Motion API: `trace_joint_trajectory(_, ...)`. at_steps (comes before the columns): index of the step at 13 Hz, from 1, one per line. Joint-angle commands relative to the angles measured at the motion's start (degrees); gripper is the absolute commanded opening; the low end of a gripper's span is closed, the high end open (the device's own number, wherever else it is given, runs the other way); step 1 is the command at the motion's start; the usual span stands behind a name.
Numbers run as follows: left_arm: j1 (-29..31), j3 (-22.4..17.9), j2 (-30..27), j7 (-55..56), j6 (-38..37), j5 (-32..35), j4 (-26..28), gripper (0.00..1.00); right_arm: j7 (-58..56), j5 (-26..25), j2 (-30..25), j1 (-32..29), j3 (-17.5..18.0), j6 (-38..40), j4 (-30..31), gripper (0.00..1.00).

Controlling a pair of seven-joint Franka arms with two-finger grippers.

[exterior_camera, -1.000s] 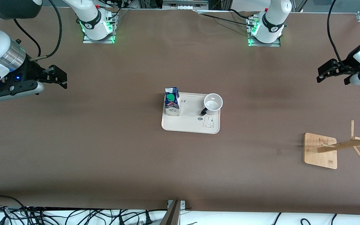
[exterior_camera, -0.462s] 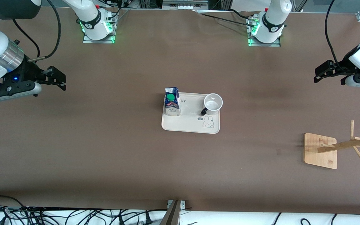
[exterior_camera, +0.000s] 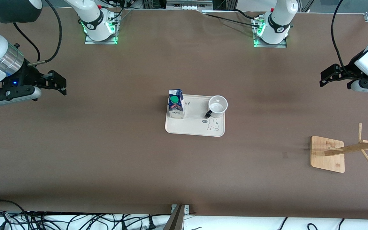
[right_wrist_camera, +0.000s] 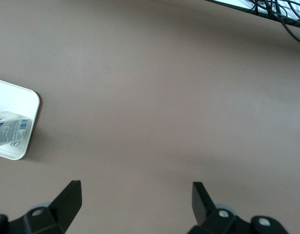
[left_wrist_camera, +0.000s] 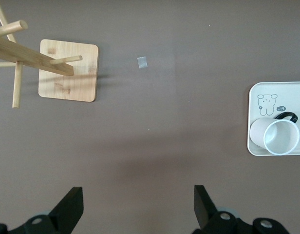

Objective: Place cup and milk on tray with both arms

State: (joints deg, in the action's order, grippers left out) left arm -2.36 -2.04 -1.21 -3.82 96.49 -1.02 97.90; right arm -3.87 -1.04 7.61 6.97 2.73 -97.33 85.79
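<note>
cup (exterior_camera: 218, 106) and milk (exterior_camera: 175, 103) both on tray (exterior_camera: 190, 128); task looks done. left hand (exterior_camera: 326, 76) and right hand (exterior_camera: 58, 83) apart, empty, parked over tabletop ends.

We are looking at a robotics lab, not a home. Two white arm bases (exterior_camera: 98, 27) are bolted on metal plates with green status lights at the edge of a wide brown-covered table (exterior_camera: 113, 153). Aluminium framing (exterior_camera: 188, 3) runs along that edge, and loose black cables (exterior_camera: 59, 220) tangle along the edge nearest the front camera.
</note>
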Motion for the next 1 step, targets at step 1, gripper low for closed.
trace_joint_trajectory(1,-0.36,-0.16,0.95,-0.49,-1.48,-0.21,-2.02,1.0,-0.27,-0.81,0.04,-0.38,0.17,-0.14,-0.36,1.0)
